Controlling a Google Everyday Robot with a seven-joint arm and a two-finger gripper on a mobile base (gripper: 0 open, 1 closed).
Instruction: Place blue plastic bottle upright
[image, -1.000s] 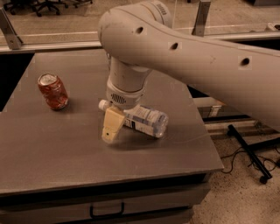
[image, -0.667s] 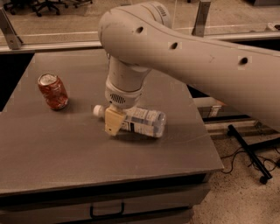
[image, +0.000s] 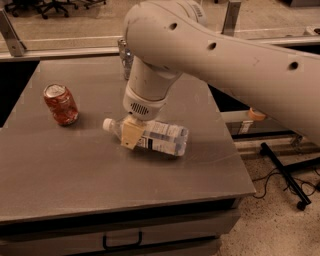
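The blue plastic bottle (image: 162, 139) lies on its side on the grey table (image: 75, 180). It is clear, with a white cap (image: 107, 123) pointing left and a white-blue label. My gripper (image: 135, 136) hangs from the large white arm (image: 210, 55) and comes down over the bottle's shoulder, just right of the cap. One tan finger (image: 131, 135) presses on the bottle's near side. The other finger is hidden behind the bottle. The jaws stand closed around the bottle, which rests on the table.
A red soda can (image: 61, 104) stands upright at the table's left. A silver can (image: 124, 56) stands at the back, partly hidden by the arm. The table's right edge (image: 235, 150) drops to the floor, where there are cables and a black stand leg (image: 282, 172).
The tan finger has moved in from in front of the bottle and now lies against its near side. The bottle's cap end has shifted slightly left.
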